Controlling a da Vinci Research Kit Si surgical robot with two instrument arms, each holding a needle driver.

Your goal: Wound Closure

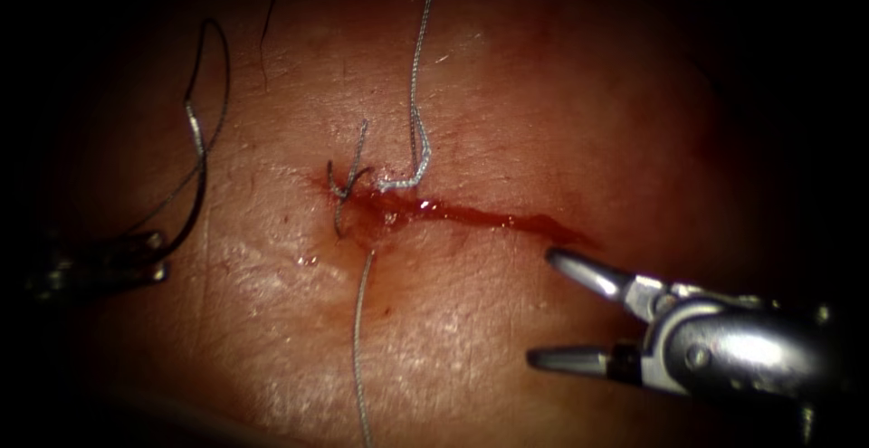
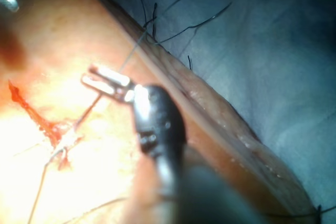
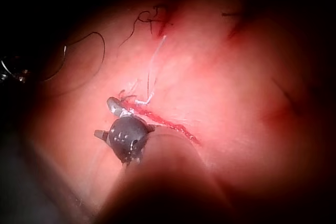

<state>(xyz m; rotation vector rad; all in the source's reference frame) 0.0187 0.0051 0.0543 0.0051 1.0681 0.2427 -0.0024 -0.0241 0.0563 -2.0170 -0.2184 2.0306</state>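
The tissue point(image 1: 471, 95) has a cut point(image 1: 471, 215) wet with red fluid. At the cut's left end sits a dark knot point(image 1: 346, 187) with short cut ends. Just right of it, grey thread point(image 1: 415, 77) enters the tissue; thread point(image 1: 360, 339) also emerges on the near side and trails toward the front. Far left of the cut, my left tool point(image 1: 156, 258) is shut on one end of the dark curved needle point(image 1: 201, 190), which arcs above the tissue, out of it. My right tool point(image 1: 543, 308) hangs wide open and holds nothing, by the cut's right end. The right wrist view shows this tool point(image 3: 106, 120) beside the cut point(image 3: 168, 124).
In the left wrist view, blue cloth point(image 2: 252, 51) lies beyond the tissue's far edge, with dark loose thread point(image 2: 194, 24) draped over it. The left tool point(image 2: 102, 82) hovers over the tissue away from the knot point(image 2: 63, 142).
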